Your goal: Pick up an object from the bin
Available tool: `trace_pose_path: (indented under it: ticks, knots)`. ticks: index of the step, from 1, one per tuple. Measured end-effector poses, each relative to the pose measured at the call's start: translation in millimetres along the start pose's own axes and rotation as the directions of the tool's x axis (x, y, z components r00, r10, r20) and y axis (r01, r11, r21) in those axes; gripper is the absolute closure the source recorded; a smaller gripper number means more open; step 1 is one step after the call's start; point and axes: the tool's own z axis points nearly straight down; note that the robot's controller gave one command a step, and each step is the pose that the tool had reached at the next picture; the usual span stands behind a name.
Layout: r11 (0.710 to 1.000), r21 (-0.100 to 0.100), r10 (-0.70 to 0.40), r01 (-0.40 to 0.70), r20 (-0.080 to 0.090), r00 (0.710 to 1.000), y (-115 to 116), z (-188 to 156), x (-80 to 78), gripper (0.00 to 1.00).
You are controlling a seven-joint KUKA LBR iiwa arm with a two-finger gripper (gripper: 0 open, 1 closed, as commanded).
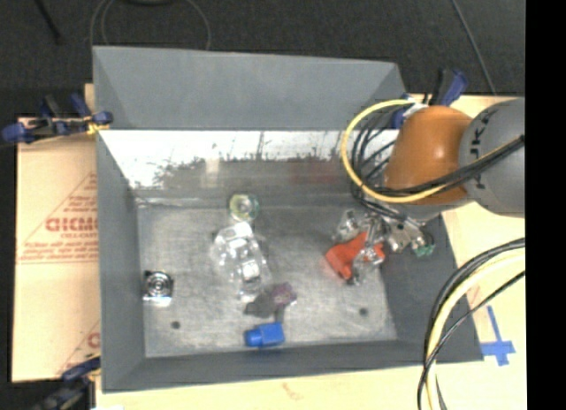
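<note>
the pick looks to be midway: the arm [495, 165], with its orange wrist cover [429, 156], reaches down into the grey bin [248, 99] at about 3 o'clock of its floor. the jaws sit right at a small red thing [340, 260] lying there, touching it or very nearly. nothing is lifted yet, as far as i can judge. the red thing seems to rest on the bin floor, so securing it, raising it and clearing the rim are left. whether the jaws are open or closed i cannot tell, because wrist metalwork and cables [371, 156] crowd over them. the red thing's 3 o'clock side is hidden there too, and its kind is hard to make out. well apart lie a clear crumpled plastic piece [239, 256] at the centre, a pale green round thing [243, 207] at 12 o'clock, a small metal round thing [157, 286] at 8 o'clock, and a blue block [263, 337] at 6 o'clock.
</note>
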Motion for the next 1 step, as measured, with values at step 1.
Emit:
trace_pose_path:
  ticks: [1]
  knots:
    - [1.0, 0.0, -0.025, 0.025, 0.001, 1.0, 15.1, -137.5, -7.0, 1.0]
